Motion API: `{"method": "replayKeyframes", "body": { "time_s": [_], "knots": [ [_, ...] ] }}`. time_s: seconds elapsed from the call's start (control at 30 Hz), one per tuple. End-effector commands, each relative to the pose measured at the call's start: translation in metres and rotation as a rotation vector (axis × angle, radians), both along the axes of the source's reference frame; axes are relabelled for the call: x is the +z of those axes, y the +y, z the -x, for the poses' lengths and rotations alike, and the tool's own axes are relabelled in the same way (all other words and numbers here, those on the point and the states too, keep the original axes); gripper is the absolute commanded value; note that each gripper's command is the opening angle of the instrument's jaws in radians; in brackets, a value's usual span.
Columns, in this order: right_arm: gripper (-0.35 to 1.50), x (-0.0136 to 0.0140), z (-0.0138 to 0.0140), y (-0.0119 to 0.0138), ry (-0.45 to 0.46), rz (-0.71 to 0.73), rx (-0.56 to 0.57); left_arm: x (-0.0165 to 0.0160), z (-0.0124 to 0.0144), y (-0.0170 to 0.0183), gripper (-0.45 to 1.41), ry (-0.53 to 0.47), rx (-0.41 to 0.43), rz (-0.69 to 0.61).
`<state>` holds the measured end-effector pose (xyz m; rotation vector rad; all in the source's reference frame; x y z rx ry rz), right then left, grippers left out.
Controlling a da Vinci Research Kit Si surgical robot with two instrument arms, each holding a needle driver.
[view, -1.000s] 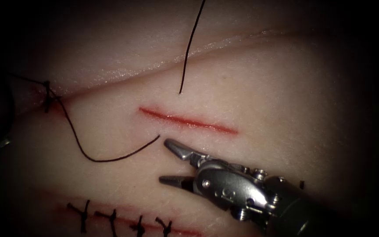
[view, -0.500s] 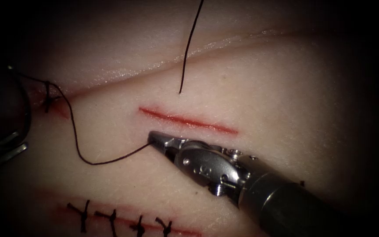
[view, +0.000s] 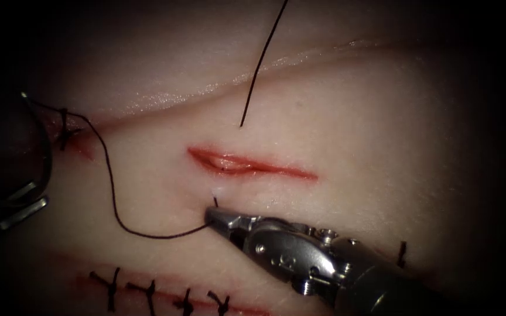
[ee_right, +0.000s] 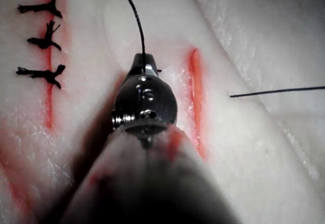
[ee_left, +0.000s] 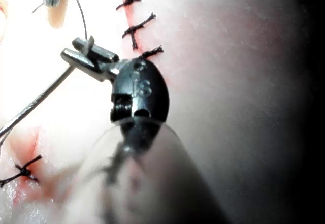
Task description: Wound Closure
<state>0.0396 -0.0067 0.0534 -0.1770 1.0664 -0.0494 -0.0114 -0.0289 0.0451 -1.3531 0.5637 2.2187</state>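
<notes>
Endoscope view: the right claw [view: 213, 215] is closed on the thread [view: 112, 193], just below the cut [view: 247, 164] in the tissue [view: 382, 129], and the cut gapes a little. A short stretch of thread runs from its tip to where the thread comes out of the skin. At the far left, the left claw [ee_left: 84, 56] is closed on the curved needle [view: 43, 146] near one end, outside the tissue.

Lower field: a row of finished stitches [view: 165, 295] [ee_right: 43, 38] [ee_left: 137, 23], four visible, crossing a closed second cut [view: 147, 288]. At right, a short dark mark [view: 402, 253], possibly another stitch. At far left, a knotted stitch [view: 64, 130].
</notes>
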Motion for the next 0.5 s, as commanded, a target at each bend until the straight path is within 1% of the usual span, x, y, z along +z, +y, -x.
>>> {"method": "replayKeyframes", "body": {
  "time_s": [0.03,0.1,0.13,0.17,0.37,0.5],
  "knots": [
    [-0.35,-0.0008,-0.0013,-0.002,0.008,0.003,-0.008,0.0007,0.0002,-0.001,-0.45,0.002,0.004,-0.004],
    [-0.35,-0.0017,-0.0017,-0.0033,0.019,0.009,-0.018,0.0008,0.0007,-0.0009,-0.45,-0.004,0.009,-0.003],
    [-0.35,-0.0026,-0.0024,-0.0048,0.027,0.016,-0.034,0.0009,0.0011,-0.0009,-0.45,-0.005,0.016,-0.005],
    [-0.35,-0.0026,-0.0024,-0.0048,0.027,0.016,-0.034,0.0009,0.0011,-0.0009,-0.45,-0.005,0.016,-0.005],
    [-0.35,-0.0047,-0.0041,-0.0076,0.032,0.022,-0.072,0.0012,0.0017,-0.0011,-0.45,-0.007,0.021,-0.01],
    [-0.35,-0.0054,-0.0046,-0.008,0.03,0.023,-0.09,0.0012,0.0017,-0.0012,-0.45,-0.006,0.023,-0.011]
  ]
}}
